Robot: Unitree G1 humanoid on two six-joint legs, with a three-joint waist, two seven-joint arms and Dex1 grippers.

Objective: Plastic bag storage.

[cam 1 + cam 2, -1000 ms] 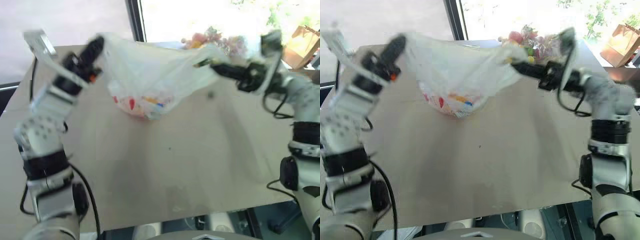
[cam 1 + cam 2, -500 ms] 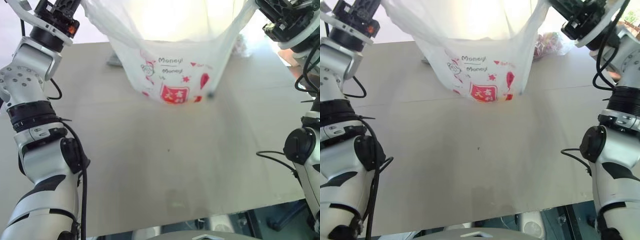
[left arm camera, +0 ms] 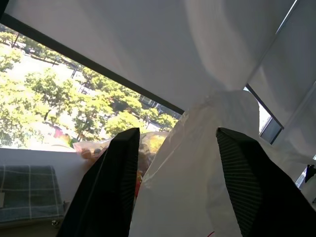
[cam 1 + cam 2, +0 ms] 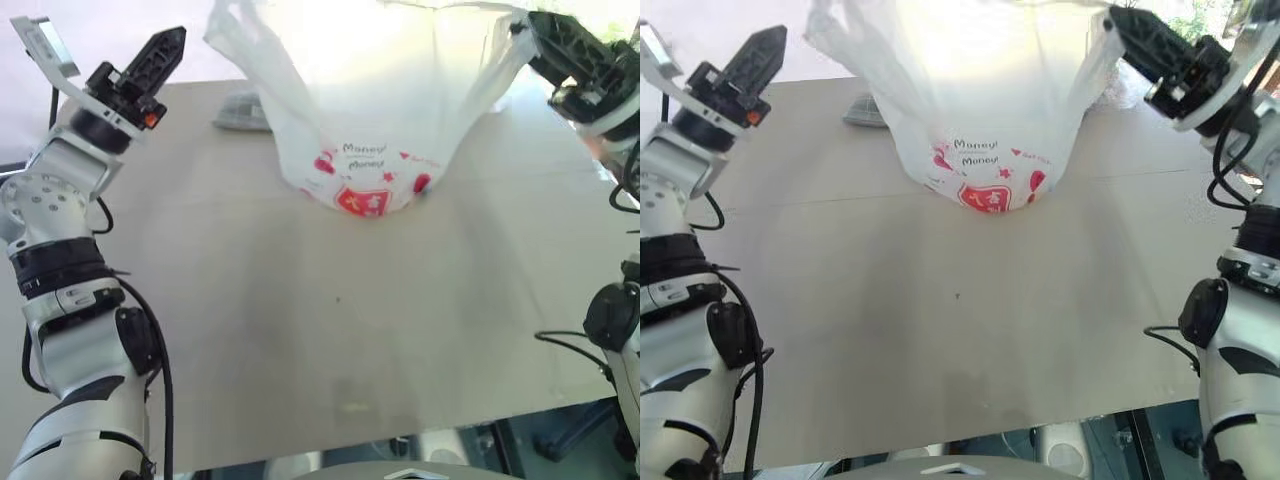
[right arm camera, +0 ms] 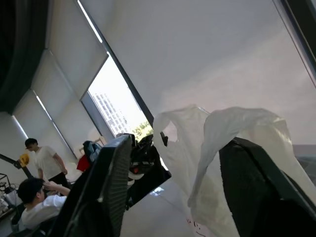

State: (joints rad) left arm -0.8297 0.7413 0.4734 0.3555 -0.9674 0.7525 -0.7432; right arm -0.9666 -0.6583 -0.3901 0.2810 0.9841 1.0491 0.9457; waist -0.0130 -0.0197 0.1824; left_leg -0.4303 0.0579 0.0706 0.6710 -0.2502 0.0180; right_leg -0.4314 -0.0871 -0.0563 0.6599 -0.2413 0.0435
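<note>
So the big thin translucent white plastic carrier bag with the red star-and-shield print and "Money" on it (image 4: pixel 375 120) is hanging puffed up in the air over the far middle of the pale wooden counter (image 4: pixel 350 330), printed bottom off the surface, top ballooned toward the window. My left pincer (image 4: pixel 150 62) is up in the air well off to the bag's left, fingers spread, nothing in them. My right pincer (image 4: pixel 1145 45) is also spread, right beside the bag's upper right corner; the film looks draped near or against a finger (image 5: pixel 256 192), and I honestly can't tell if it's snagged there or just brushing. In that wrist view one loop handle (image 5: pixel 170 128) is sticking up free. My take on handling: this thing weighs next to nothing, is totally floppy and slick, and I'd guess it will sag as the air leaves it. It also crinkles and tears if yanked, so no hard pulls. Best places to pinch are probably the loop handles or the gathered top corners, where the film is doubled. There's also a grey folded cloth-ish thing (image 4: pixel 238 110) at the far edge, behind the bag.
</note>
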